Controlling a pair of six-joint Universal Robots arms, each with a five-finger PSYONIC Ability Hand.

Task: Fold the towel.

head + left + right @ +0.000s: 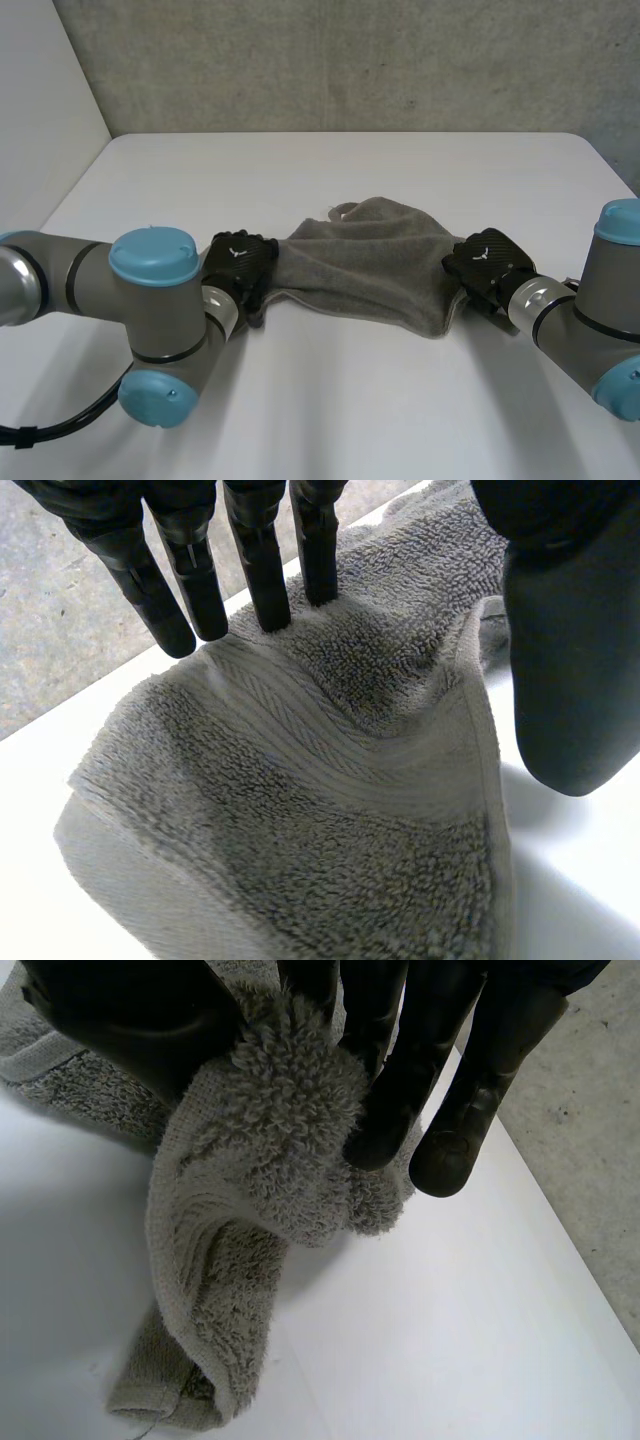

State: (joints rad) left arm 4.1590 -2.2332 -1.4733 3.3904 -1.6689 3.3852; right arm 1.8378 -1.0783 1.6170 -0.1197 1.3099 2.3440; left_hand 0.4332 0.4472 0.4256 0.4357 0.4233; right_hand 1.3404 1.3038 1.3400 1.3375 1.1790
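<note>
A grey towel (370,265) is seen on the middle of the white worktop (350,170). It is stretched btw. the two robot hands and bunched into soft folds. A small loop of hem is raised at the towel's far edge.

The left robot hand (240,262) is set at the towel's left end and the right robot hand (485,262) at the towel's right end. Each is in contact w/ the cloth.

Left wrist view: the fingers (265,570) are kept nearly straight, w/ the tips laid against a raised ridge of the towel. The thumb (570,660) is placed on the other side of that ridge, at the hemmed edge. The cloth is pinched btw. them, so this robot hand is closed on the towel w/ only the thickness of the cloth left in the gap. Past the fingertips the towel's end is spread out, and a flat woven band is seen across the pile.

Right wrist view: the fingers (400,1070) are curled round a thick bunch of the towel, and the thumb (130,1030) is pressed on the opposite side. It is a tight grasp, w/ the cloth squeezed out btw. fingers and thumb. From this bunch a corner of the towel is let down onto the worktop.

The grey arms w/ light-blue caps are seen on either side of the towel. A grey concrete wall (350,60) is seen beyond the towel's far edge.
</note>
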